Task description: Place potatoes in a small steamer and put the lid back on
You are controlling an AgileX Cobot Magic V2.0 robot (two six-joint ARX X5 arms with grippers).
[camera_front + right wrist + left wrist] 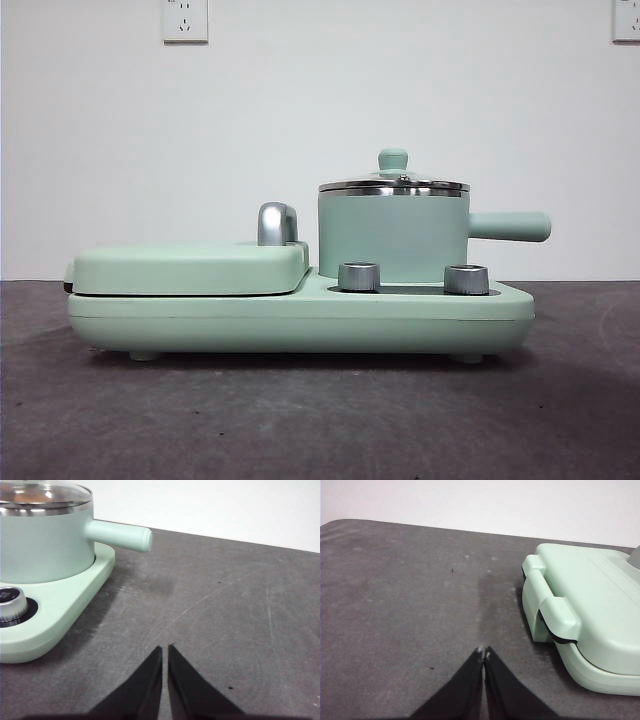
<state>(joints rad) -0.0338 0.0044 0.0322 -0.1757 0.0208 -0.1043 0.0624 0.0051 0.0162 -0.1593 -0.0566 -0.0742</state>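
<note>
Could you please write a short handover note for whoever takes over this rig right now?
Left gripper: shut, empty, over bare table beside the flat griddle.
Right gripper: shut, empty, over bare table near the steamer handle.
The lid sits on the steamer, which stands on the green base.
An orange-brown shape shows through the glass in the right wrist view; probably the potato, but confirm.
Done, apparently: potato in, lid on. Left: only that check.

left gripper (484, 652): jaws pressed together, tips touching, empty, held low above the table | right gripper (165, 649): jaws closed with a hairline gap, empty, held low above the table | neither arm showed in the front view
</note>
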